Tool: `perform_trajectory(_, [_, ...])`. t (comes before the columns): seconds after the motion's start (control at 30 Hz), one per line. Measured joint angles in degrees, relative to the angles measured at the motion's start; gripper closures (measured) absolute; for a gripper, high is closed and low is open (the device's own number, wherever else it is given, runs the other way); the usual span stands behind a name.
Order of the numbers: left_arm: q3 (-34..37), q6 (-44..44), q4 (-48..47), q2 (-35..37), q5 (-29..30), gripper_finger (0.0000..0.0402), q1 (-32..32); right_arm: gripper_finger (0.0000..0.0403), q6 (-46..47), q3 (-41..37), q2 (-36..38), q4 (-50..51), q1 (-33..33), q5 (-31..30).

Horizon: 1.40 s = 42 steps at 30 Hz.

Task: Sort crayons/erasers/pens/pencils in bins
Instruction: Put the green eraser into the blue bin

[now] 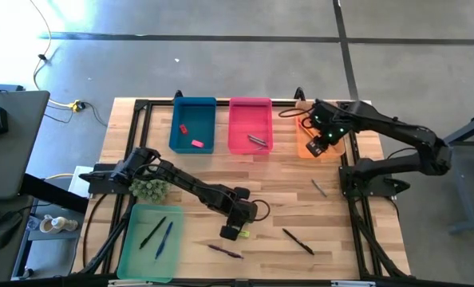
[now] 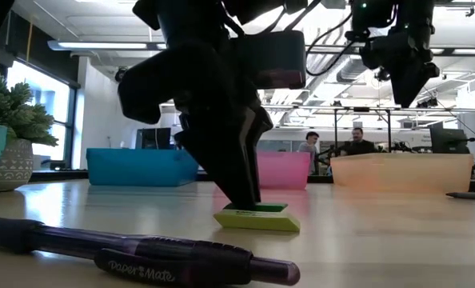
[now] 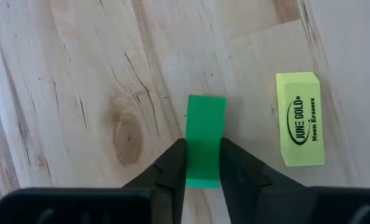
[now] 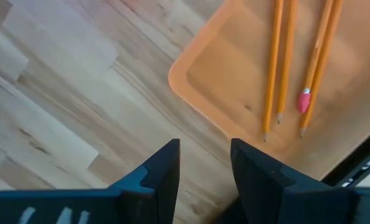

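My left pincer grips a green eraser lying on the desk, beside a yellow eraser. My right pincer hangs empty, fingers apart, by the orange bin holding pencils.

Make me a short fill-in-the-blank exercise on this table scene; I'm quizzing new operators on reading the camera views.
1. The left gripper has its fingers on either side of a ____ eraser.
2. Beside it on the wood lies a ____ eraser with printed lettering.
3. The right gripper hovers by the orange bin, which holds ____.
4. The mint green bin holds two ____.

Missing words: green; yellow; pencils; pens
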<state>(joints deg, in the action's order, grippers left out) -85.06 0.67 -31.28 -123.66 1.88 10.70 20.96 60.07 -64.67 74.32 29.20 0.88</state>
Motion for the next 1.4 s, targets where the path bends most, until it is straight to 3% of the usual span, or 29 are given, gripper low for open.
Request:
perform_trajectory(0.17, [0.04,1.49,-0.16,0.0,-1.39,0.0354,-0.11,0.0269,0.01,0.0,2.96,0.0,-1.24,-2.22])
perform_trajectory(0.57, [0.54,3.76,-2.24,3.86,-2.15,0.0354,-1.89,0.0269,1.31,0.0,9.61,0.05,-1.23,-1.8])
perform_trajectory(0.83, [0.37,5.14,-6.58,9.03,2.67,0.0355,-6.09,0.0269,-0.12,0.01,9.93,0.36,-1.23,-1.76])
perform_trajectory(1.4, [2.86,8.91,-18.71,21.83,19.25,0.0355,-17.49,0.0269,-3.4,0.0,10.02,0.24,-1.19,-1.76])
